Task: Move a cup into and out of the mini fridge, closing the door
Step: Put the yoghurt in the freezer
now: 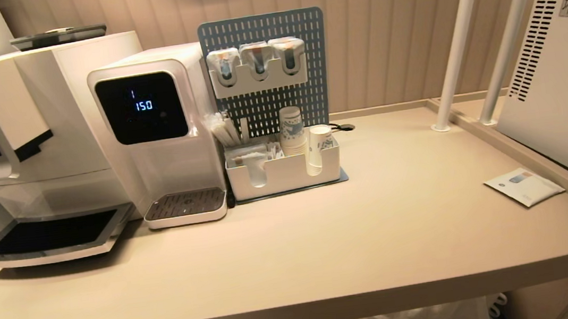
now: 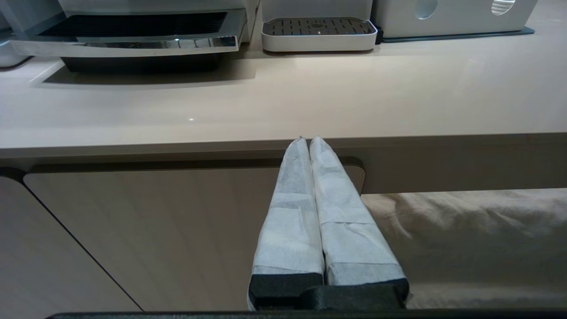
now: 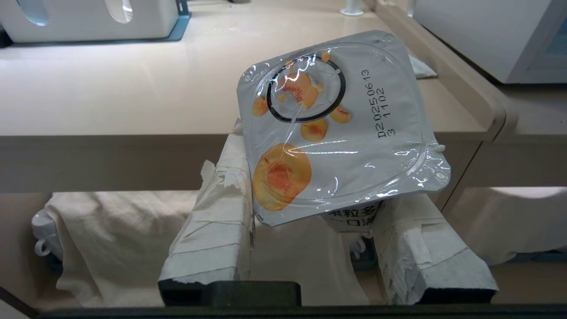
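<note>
The cup (image 3: 336,124), a squat white yogurt cup with orange fruit marks on its square foil lid, hangs tilted with the lid facing the right wrist camera. My right gripper (image 3: 319,177) is shut on its body, below and in front of the counter's front edge. The mini fridge (image 1: 563,74), white with black vent slots and a warning sticker, stands on a raised shelf at the far right. Its corner (image 3: 478,35) shows beyond the cup, with a sliver of the glass door (image 3: 556,48). My left gripper (image 2: 308,140) is shut and empty, parked below the counter edge. Neither arm shows in the head view.
On the beige counter (image 1: 325,240) stand a coffee machine (image 1: 6,159), a water dispenser (image 1: 158,136) and an organiser tray (image 1: 285,172) with paper cups. A white packet (image 1: 525,186) lies near the raised ledge. Two white posts (image 1: 457,38) rise left of the fridge.
</note>
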